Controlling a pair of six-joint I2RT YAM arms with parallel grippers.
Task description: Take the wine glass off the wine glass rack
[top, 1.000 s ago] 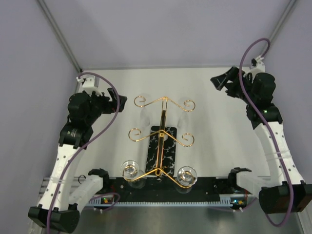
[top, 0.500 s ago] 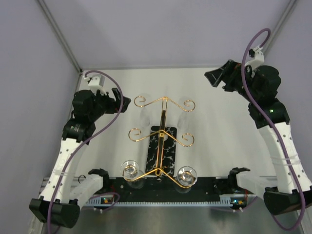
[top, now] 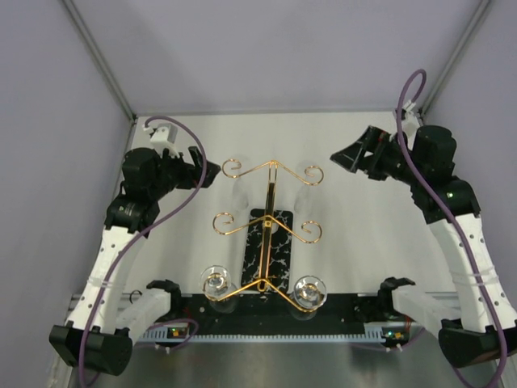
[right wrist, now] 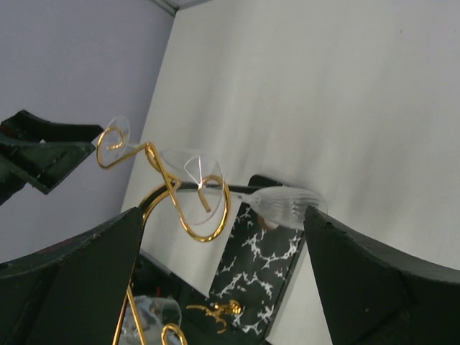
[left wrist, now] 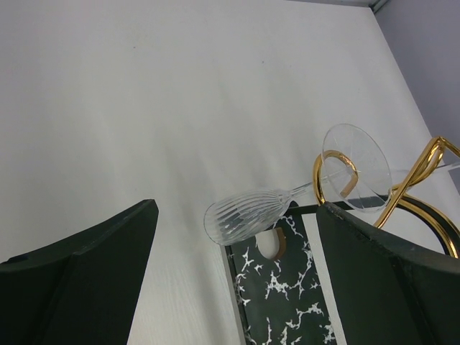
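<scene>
Overhead tally: one wine glass rack (top: pixel 278 252) is standing on one counter (top: pixel 363 242), spreading six scroll ends (top: pixel 231 168) in three pairs. Four wine glasses are hanging from it: 7 o'clock glass (top: pixel 214 282), 5 o'clock glass (top: pixel 310 290), 11 o'clock glass (left wrist: pixel 248 214), 1 o'clock glass (right wrist: pixel 286 203). Two arms are showing, left arm (top: pixel 105 259) and right arm (top: pixel 464 259), each carrying one tool: left tool (top: pixel 202 166), right tool (top: pixel 349 150).
</scene>
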